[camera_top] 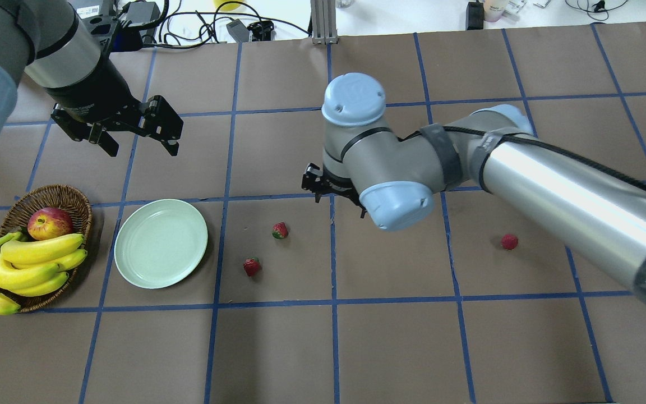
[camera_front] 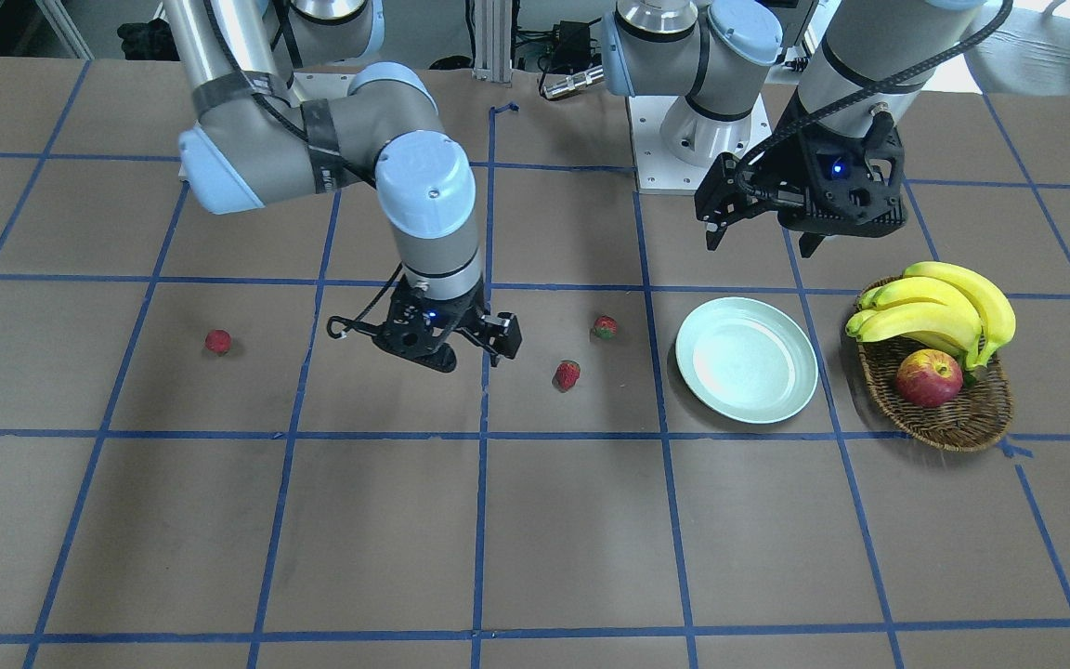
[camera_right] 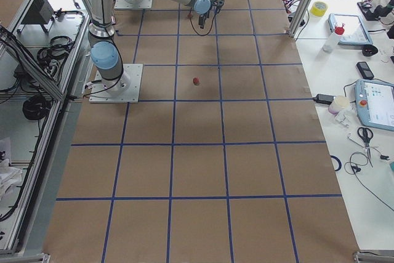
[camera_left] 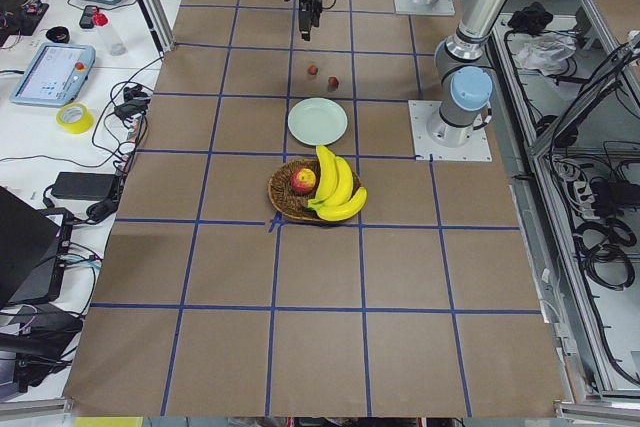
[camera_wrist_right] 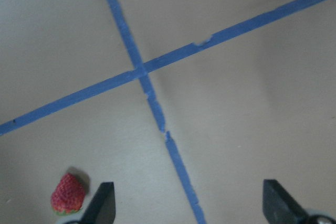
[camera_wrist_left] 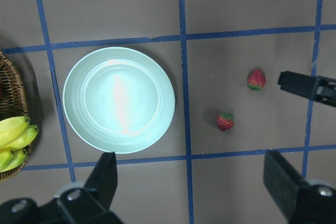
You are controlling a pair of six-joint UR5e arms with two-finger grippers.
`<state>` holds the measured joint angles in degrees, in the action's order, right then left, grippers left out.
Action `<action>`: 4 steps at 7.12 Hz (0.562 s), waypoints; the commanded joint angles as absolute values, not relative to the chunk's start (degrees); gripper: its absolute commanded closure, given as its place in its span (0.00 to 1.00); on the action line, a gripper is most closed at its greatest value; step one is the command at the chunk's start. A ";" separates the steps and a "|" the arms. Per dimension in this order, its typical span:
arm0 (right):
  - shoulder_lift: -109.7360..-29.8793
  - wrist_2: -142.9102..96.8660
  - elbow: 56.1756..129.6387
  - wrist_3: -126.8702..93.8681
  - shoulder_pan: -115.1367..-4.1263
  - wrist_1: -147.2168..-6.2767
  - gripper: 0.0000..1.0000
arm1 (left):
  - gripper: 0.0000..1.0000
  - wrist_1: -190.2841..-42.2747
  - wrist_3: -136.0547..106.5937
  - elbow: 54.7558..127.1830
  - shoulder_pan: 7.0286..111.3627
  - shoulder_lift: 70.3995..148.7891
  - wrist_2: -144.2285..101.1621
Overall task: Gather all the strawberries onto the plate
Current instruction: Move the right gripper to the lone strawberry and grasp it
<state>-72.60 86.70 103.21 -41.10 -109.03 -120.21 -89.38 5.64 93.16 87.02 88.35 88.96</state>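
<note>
Three strawberries lie on the brown table: one far off alone (camera_front: pixel 218 341) (camera_top: pixel 509 241), and two close together (camera_front: pixel 604 326) (camera_front: pixel 567 374), also in the overhead view (camera_top: pixel 280 230) (camera_top: pixel 252 266). The empty mint-green plate (camera_front: pixel 747 360) (camera_top: pixel 161 243) sits beside that pair. My right gripper (camera_front: pixel 472 353) (camera_wrist_right: pixel 189 205) is open and empty, low over a tape crossing, with one strawberry (camera_wrist_right: pixel 68 193) just beside its finger. My left gripper (camera_top: pixel 143 150) (camera_wrist_left: pixel 191 182) is open and empty, hovering high behind the plate (camera_wrist_left: pixel 118 99). Its wrist view shows both near strawberries (camera_wrist_left: pixel 256 78) (camera_wrist_left: pixel 225 121).
A wicker basket (camera_front: pixel 953 432) (camera_top: pixel 56 196) with bananas (camera_front: pixel 944 311) and a red-yellow apple (camera_front: pixel 928 378) stands beside the plate, on the side away from the strawberries. Blue tape lines grid the table. The right arm's elbow and forearm (camera_top: pixel 553 174) reach over the table.
</note>
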 commanded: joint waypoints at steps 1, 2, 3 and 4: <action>-76.02 94.00 105.37 -33.07 -101.54 -117.51 0.00 | 0.00 -89.38 5.71 93.16 87.01 88.33 88.95; -76.03 96.04 105.73 -32.35 -99.08 -115.86 0.00 | 0.00 -89.38 5.71 93.16 87.01 88.33 88.95; -76.11 98.94 106.95 -25.12 -96.18 -114.88 0.00 | 0.00 -89.38 5.71 93.16 87.01 88.42 89.03; -77.68 99.23 109.75 -17.57 -93.37 -115.57 0.00 | 0.00 -89.38 5.54 93.16 87.01 88.42 89.03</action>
<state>-76.42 97.67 107.19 -25.73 -96.81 -115.57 -89.39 5.67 93.16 87.01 88.39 89.00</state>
